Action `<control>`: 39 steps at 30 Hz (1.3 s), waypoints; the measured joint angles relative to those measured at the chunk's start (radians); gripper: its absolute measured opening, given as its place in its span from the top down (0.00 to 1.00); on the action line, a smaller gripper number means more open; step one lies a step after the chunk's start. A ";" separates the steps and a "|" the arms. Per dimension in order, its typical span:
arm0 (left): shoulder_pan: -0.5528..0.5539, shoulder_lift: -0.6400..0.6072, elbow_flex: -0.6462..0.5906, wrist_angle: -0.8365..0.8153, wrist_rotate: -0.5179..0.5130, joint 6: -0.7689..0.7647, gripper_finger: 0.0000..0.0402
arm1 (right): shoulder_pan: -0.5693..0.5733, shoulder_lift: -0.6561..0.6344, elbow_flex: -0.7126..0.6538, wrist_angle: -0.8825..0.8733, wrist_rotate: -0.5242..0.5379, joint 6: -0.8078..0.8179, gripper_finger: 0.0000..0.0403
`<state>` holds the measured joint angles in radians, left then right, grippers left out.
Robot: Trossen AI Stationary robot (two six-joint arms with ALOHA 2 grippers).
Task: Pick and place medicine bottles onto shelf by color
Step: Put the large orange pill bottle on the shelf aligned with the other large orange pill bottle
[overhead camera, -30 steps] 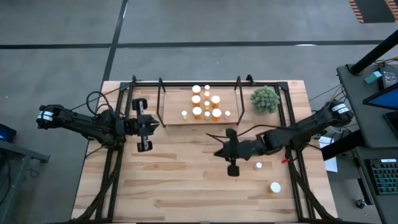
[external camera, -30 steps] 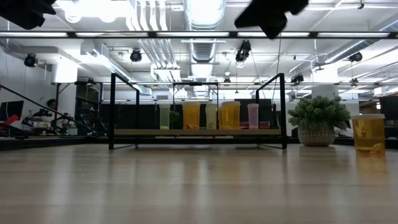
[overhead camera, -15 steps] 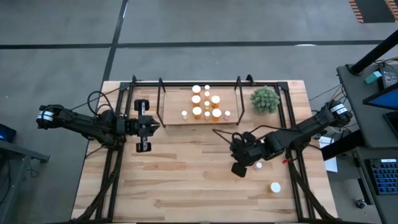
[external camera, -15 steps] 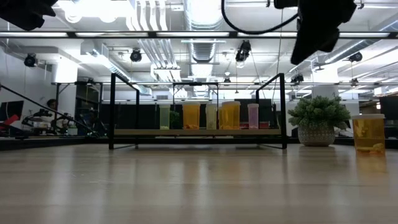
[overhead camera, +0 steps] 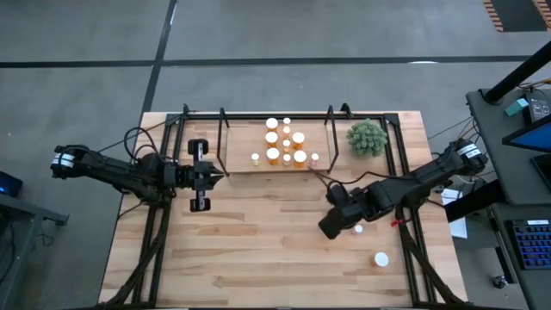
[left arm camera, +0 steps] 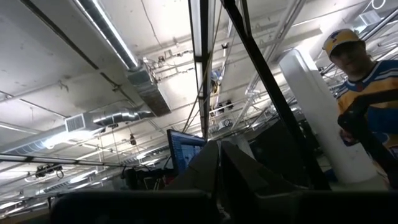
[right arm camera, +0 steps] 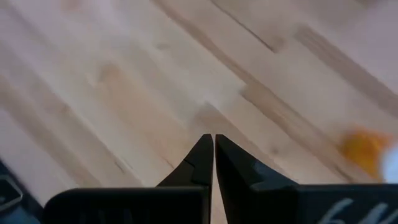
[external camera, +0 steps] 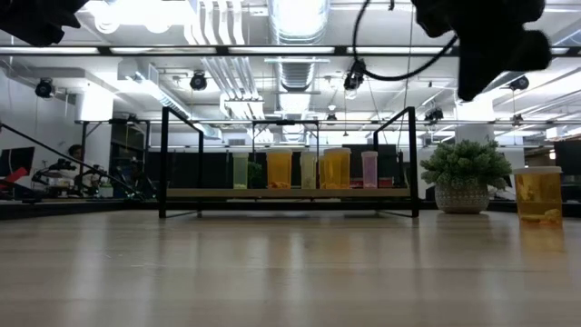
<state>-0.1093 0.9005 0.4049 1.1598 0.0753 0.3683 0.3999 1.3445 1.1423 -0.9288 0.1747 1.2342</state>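
Tabletop [overhead camera: 258, 250] of pale wood under bright ceiling lights [external camera: 295, 14]; both grippers [right arm camera: 213, 146] closed, empty.

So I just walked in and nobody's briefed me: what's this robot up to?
It is sorting medicine bottles onto the shelf; most already stand there. Two more wait on the tabletop at the right. The right gripper, shut and empty, hangs over the bare wood near the closer one. The left gripper, also shut, waits by the shelf's left end. A potted plant sits to the right of the shelf.
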 joint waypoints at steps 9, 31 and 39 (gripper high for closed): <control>0.000 -0.001 0.000 0.000 0.000 0.003 1.00 | 0.013 0.000 0.080 -0.329 -0.010 0.231 0.98; 0.000 -0.001 0.000 0.000 0.000 0.003 1.00 | -0.020 -0.013 -0.051 -0.399 -0.096 0.361 0.32; 0.000 0.000 0.000 -0.001 -0.001 0.003 1.00 | -0.061 -0.015 -0.140 -0.392 -0.056 0.342 0.16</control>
<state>-0.1093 0.9005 0.4049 1.1591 0.0746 0.3717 0.3387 1.3296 1.0019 -1.3205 0.1182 1.5763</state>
